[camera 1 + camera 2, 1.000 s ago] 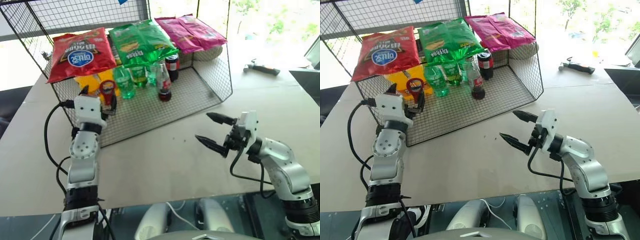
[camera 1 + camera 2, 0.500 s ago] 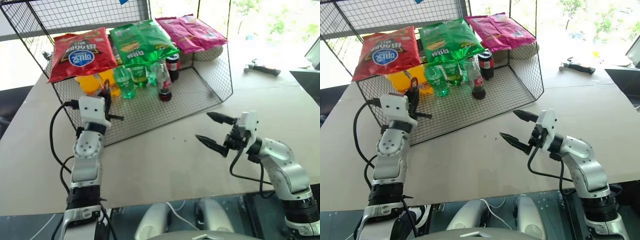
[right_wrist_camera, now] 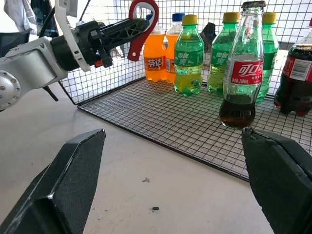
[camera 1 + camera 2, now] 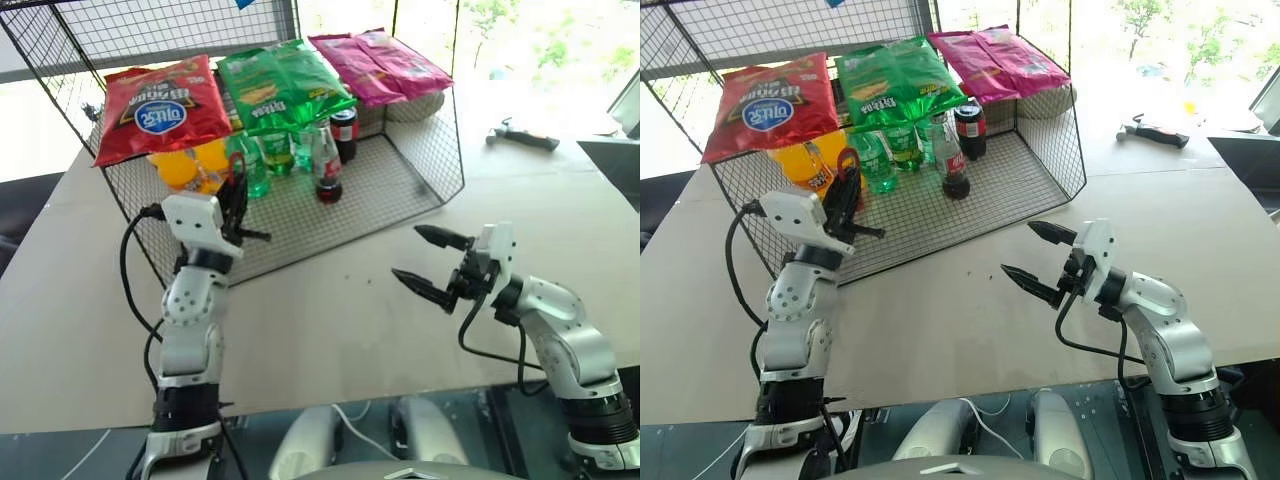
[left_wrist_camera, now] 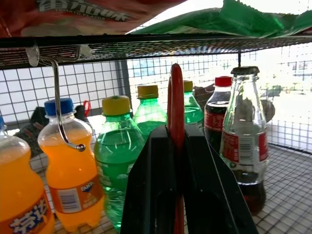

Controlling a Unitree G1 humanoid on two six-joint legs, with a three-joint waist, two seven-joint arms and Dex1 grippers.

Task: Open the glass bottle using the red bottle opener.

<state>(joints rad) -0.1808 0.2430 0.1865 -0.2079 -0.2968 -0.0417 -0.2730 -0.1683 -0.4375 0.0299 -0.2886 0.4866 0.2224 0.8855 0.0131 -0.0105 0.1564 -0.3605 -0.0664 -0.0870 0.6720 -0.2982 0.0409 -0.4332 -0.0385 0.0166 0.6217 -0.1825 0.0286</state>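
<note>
wire rack (image 4: 420, 170) holding orange and green soda bottles plus the glass bottle (image 3: 242, 68), left claw (image 3: 127, 30) clamped on the red bottle opener (image 3: 141, 27), right claw (image 4: 425, 260) gaping wide, holding nothing, over the tabletop (image 4: 330, 320)

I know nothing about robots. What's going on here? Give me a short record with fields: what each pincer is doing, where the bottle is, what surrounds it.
left pincer: shut on the red bottle opener, ring end up, at the wire rack's open front
right pincer: open, holding nothing, over the table
glass bottle: upright on the wire rack floor, cap on
beside it: green bottles, orange bottles, a dark bottle with a red cap
on top of the rack: snack bags
</note>
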